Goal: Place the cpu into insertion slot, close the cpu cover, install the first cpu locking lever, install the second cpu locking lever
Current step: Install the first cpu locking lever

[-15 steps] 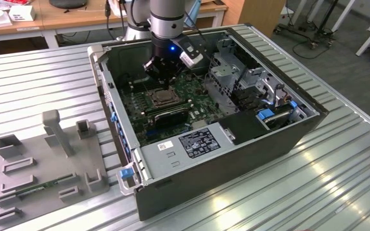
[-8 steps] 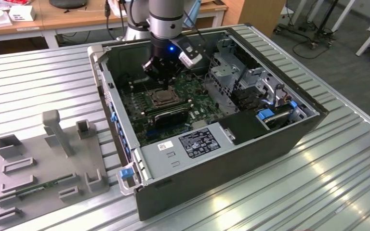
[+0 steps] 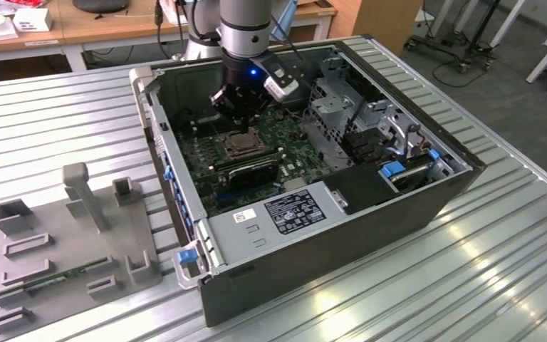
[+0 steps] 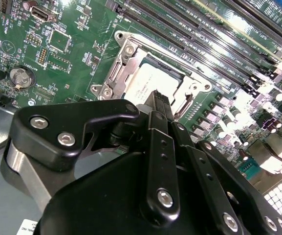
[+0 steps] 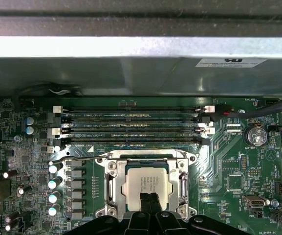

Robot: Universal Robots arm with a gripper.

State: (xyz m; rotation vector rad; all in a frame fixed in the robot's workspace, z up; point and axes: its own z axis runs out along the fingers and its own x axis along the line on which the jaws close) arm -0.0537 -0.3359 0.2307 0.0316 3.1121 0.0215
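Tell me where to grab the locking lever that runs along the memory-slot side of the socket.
Grip the locking lever by its bent handle end, which juts past the corner of the cpu cover toward the capacitors; the rest lies tight along the cover. Probably come from above, jaws either side of the thin wire. The gripper, shut, hangs at the edge of the cpu.

Bright light glares off the metal table (image 3: 464,285).

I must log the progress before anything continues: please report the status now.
Gripper low over cpu, jaws shut. Cpu in insertion slot, cpu cover down around it. Memory slots beside, untouched.
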